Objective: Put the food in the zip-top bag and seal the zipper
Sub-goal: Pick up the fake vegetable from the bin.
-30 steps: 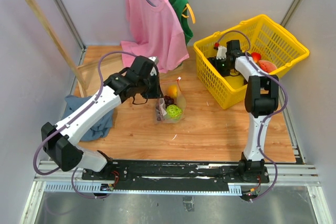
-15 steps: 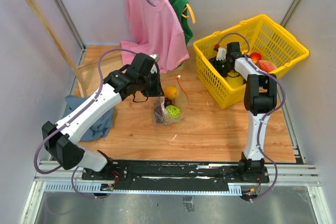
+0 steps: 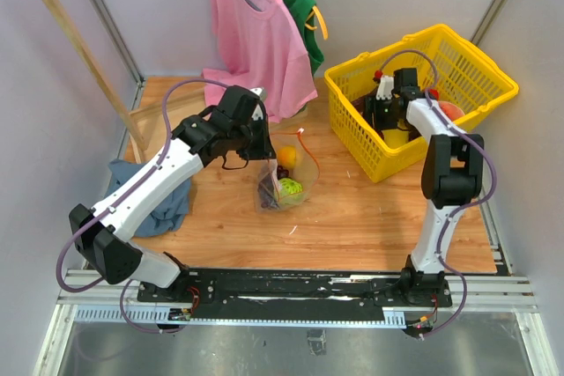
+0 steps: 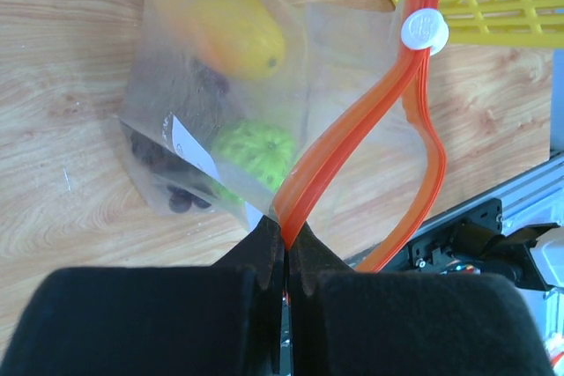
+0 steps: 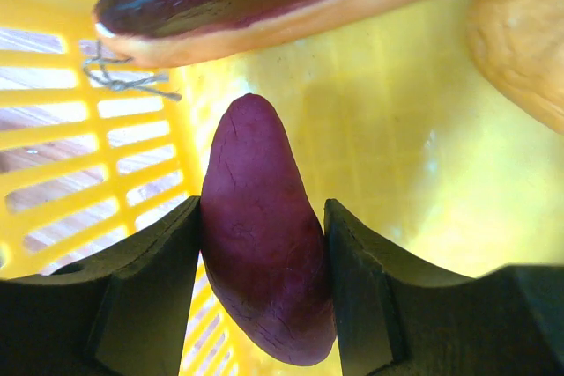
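Inside the yellow basket (image 3: pixel 370 151), my right gripper (image 5: pixel 262 257) is pinched partway closed on a dark red toy vegetable (image 5: pixel 251 165), both fingers against its sides, its arm bent down over the rim. Left of the basket, my left gripper (image 4: pixel 284 244) clamps tight on the zipper (image 4: pixel 352 143) of the zip-top bag (image 4: pixel 344 50), its arm stretched out well above the table. The bag's mouth gapes, with an orange-yellow fruit (image 4: pixel 220 24), a green fruit (image 4: pixel 256 151) and grapes (image 4: pixel 167 165) inside.

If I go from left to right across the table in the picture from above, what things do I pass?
blue cloth → zip-top bag → yellow basket
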